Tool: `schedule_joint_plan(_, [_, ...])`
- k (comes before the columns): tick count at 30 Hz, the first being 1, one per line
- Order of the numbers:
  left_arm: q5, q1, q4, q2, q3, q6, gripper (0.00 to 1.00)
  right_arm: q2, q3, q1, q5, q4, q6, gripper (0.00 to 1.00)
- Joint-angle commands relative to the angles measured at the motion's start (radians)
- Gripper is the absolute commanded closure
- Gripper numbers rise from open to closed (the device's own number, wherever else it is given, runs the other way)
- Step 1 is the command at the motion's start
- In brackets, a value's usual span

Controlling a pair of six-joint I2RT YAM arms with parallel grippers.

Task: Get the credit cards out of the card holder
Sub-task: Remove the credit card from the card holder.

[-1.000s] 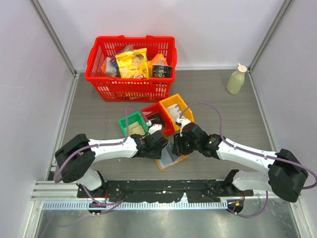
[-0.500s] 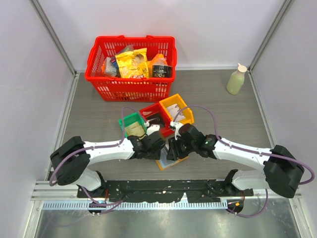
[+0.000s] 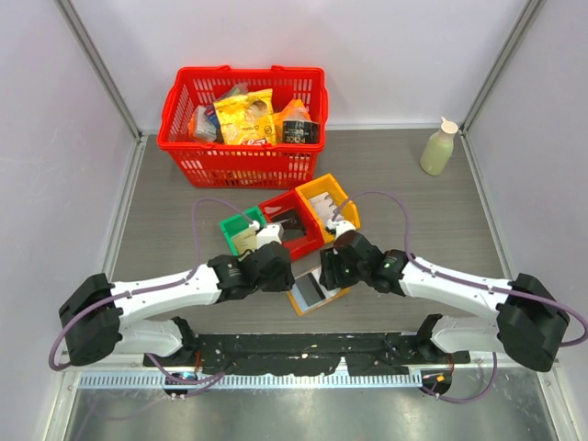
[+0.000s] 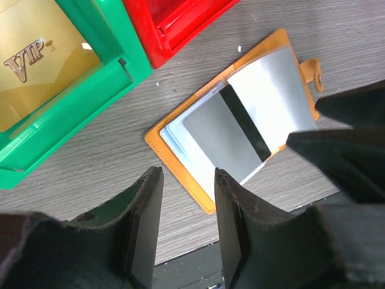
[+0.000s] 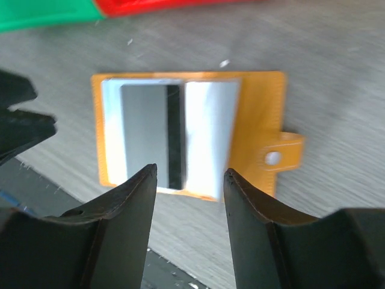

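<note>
The tan-orange card holder (image 4: 180,153) lies open on the table, its tab (image 4: 313,71) at the far right. A grey credit card (image 4: 222,135) with a black stripe lies on its clear sleeves. Whitish cards show beneath. My left gripper (image 4: 187,176) is open and empty, just short of the holder's near-left edge. My right gripper (image 5: 189,171) is open and empty, hovering over the holder (image 5: 258,114) and the card (image 5: 143,132). In the top view the holder (image 3: 317,305) lies between the left gripper (image 3: 280,273) and the right gripper (image 3: 324,274).
A green bin (image 3: 237,227) holding a gold VIP card (image 4: 36,60), a red bin (image 3: 292,220) and a yellow bin (image 3: 326,202) stand just behind the holder. A red basket (image 3: 243,156) of groceries stands at the back. A bottle (image 3: 438,147) stands at the back right.
My left arm has risen. My right gripper is about where it was. The grey card now shows uncovered on the holder.
</note>
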State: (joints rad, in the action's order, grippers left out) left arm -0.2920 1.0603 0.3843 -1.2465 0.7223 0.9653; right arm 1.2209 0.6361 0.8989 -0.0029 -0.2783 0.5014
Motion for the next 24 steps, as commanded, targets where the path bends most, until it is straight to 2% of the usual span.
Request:
schedule_joint_plan(1, [0.010, 0.004, -0.064, 0.010, 0.019, -0.013, 0.57, -0.105, 0.007, -0.011, 0.211, -0.026, 0.025, 0.47])
schedule_joint_plan(6, [0.073, 0.004, -0.159, -0.089, 0.046, -0.036, 0.65, -0.156, -0.045, -0.061, 0.083, 0.103, 0.022, 0.53])
schedule_joint_plan(11, [0.103, 0.003, -0.167, -0.203, 0.086, -0.054, 0.74, -0.126, -0.111, -0.147, -0.199, 0.272, 0.057, 0.54])
schedule_joint_plan(18, [0.114, 0.003, -0.127, -0.274, 0.089, -0.050, 0.86, 0.020, -0.234, -0.241, -0.414, 0.539, 0.127, 0.57])
schedule_joint_plan(22, [0.113, 0.004, -0.101, -0.278, 0.071, -0.043, 0.93, 0.098, -0.263, -0.259, -0.474, 0.643, 0.144, 0.59])
schedule_joint_plan(24, [0.113, 0.004, -0.090, -0.277, 0.065, -0.042, 0.93, 0.132, -0.280, -0.265, -0.508, 0.698, 0.163, 0.60])
